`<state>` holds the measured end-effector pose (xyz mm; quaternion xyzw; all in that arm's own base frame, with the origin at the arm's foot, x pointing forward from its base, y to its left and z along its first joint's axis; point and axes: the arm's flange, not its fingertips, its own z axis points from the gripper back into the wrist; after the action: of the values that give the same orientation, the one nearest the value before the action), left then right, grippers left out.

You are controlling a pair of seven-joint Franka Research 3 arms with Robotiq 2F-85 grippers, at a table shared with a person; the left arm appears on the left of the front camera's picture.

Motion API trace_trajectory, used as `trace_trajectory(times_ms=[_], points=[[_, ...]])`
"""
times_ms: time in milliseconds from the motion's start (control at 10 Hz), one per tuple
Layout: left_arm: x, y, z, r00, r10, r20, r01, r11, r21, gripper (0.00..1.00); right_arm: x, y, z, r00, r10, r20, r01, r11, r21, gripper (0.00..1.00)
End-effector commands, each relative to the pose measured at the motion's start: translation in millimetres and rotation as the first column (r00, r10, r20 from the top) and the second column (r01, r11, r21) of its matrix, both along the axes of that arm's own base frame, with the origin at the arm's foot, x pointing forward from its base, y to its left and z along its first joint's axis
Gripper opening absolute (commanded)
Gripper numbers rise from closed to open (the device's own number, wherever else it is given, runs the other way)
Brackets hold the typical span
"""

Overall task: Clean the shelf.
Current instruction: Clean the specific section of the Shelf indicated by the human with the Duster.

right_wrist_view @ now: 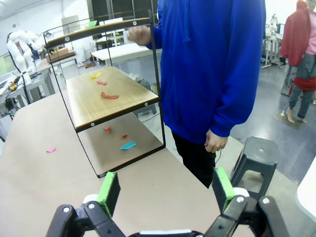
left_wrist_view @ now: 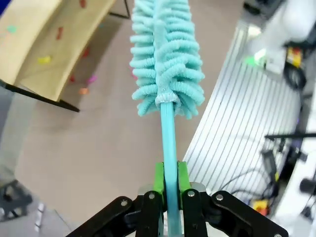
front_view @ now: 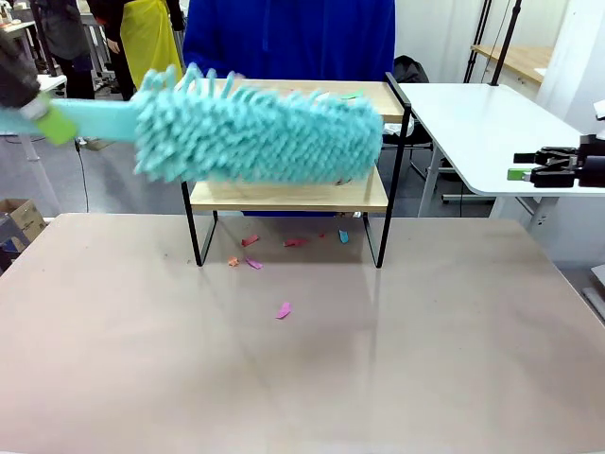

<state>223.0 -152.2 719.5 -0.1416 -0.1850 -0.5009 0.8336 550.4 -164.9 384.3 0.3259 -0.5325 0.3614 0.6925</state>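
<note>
1. Where the front view looks across the tan table (front_view: 302,378), the shelf (front_view: 288,196) stands at its far middle. A fluffy turquoise duster (front_view: 255,132) stretches across the shelf's front and hides much of the gap between the two boards.
2. At the far left the left gripper (front_view: 52,121), blurred, holds the duster's handle (front_view: 95,115).
3. Paper scraps (front_view: 284,309) in pink, red, orange and blue lie on the table under the shelf and just on its near side.
4. A person in a blue top (front_view: 288,38) stands right behind the shelf.
5. The right gripper (front_view: 522,165) hangs at the right edge, well apart from the shelf, in front of a white side table (front_view: 473,123).
6. Seen from the left wrist, the green pads (left_wrist_view: 158,177) pinch the thin handle between them. The duster's head points away over the table. The shelf sits at the upper left, beside the head, with scrap-strewn table between them and scraps on its board.
7. Seen from the right wrist, that gripper's fingers (right_wrist_view: 109,190) are spread wide with nothing between them.
8. The shelf stands ahead with red and yellow scraps on its lower board, a green one on top, and red and blue ones on the table beneath.
9. The person stands just beside the shelf, one hand (right_wrist_view: 138,34) at the top board.
10. A dark stool (right_wrist_view: 256,153) stands farther right.
</note>
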Motion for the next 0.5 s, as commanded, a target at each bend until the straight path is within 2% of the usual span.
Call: trace_trajectory(times_ms=[0, 100, 200, 300, 400], points=[[1, -41, 26, 0.967, 0.247, 0.068, -0.244, 0.968, -0.051, 0.13, 1, 2, 2, 1.0, 0.001, 0.004, -0.001, 1.0, 0.0, 1.0], [8, -61, 34, 0.937, 0.338, 0.092, -0.329, 0.939, -0.098, 0.13, 1, 2, 2, 1.0, 0.001, 0.004, -0.001, 1.0, 0.0, 1.0], [15, -82, 38, 0.918, 0.383, 0.1, -0.368, 0.919, -0.138, 0.13, 1, 2, 2, 1.0, 0.001, 0.004, -0.001, 1.0, 0.0, 1.0], [24, -98, 39, 0.92, 0.378, 0.107, -0.356, 0.917, -0.182, 0.13, 1, 2, 2, 1.0, 0.001, 0.004, -0.001, 1.0, 0.0, 1.0], [33, -104, 35, 0.959, 0.27, 0.082, -0.255, 0.954, -0.159, 0.13, 1, 2, 2, 1.0, 0.001, 0.004, -0.001, 1.0, 0.0, 1.0]])
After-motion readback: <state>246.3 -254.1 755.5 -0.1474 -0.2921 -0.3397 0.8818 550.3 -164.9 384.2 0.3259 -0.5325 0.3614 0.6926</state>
